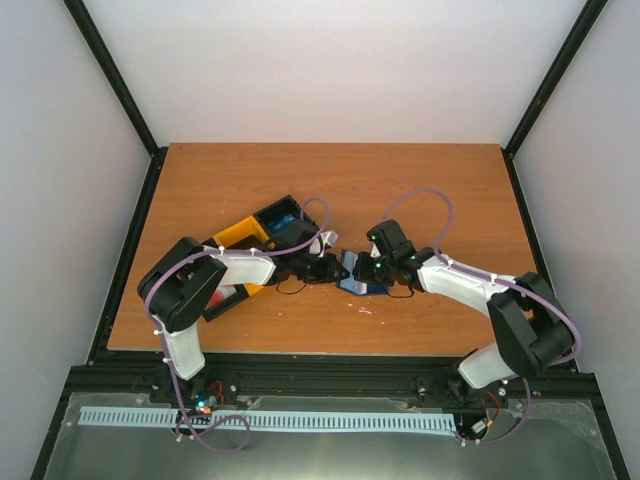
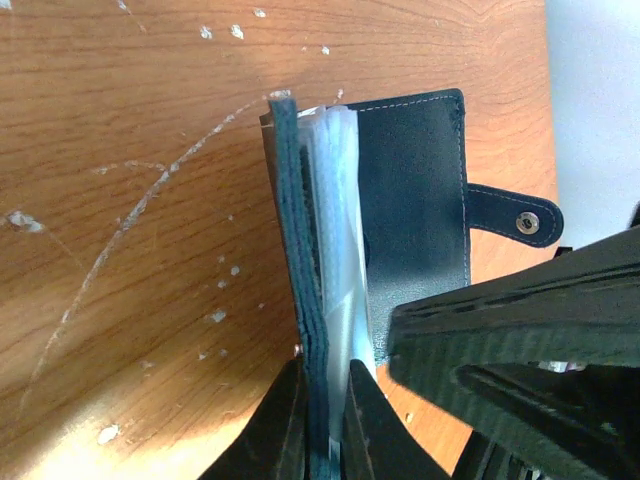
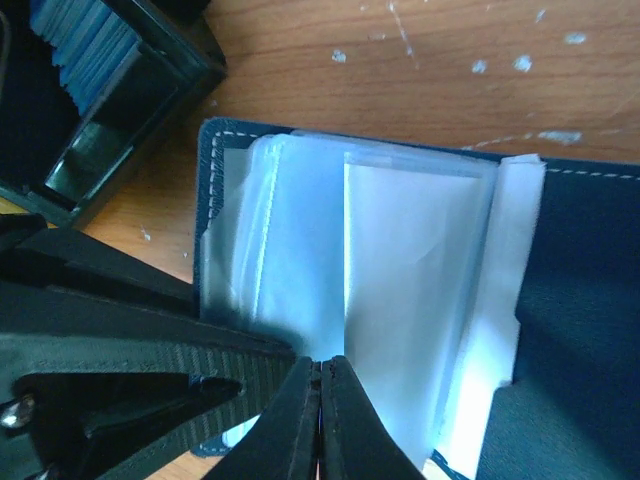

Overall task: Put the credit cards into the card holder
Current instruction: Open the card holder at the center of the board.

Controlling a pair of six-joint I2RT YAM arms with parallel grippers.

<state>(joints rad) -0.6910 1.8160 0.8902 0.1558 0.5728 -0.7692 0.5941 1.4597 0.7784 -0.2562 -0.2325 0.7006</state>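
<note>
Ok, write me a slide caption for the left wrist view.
Left gripper pinches one dark cover of the open card holder, clear sleeves fanned beside it, over the wooden table.

Inspection of my workspace. A brown rectangular wooden table (image 1: 420,190) carries everything.

The dark navy folding card holder (image 1: 356,284) lies at mid-table, directly between my left gripper (image 1: 330,268) and my right gripper (image 1: 372,272).

- **Covers:** One cover stands on edge, clamped between my left fingers (image 2: 285,420). The other lies flat on the table beside it, with the rounded snap tab (image 2: 520,218) projecting past its far side.
- **Sleeves:** The clear plastic sleeves (image 3: 400,260) fan between the covers. My right fingertips are shut in front of them.
- **Tray:** The black-and-yellow plastic three-compartment tray (image 1: 240,232) sits left of and behind the holder, close by.
- **Cards:** Blue plastic credit cards (image 3: 90,45) stand in the tray's end compartment nearest the holder.
</note>
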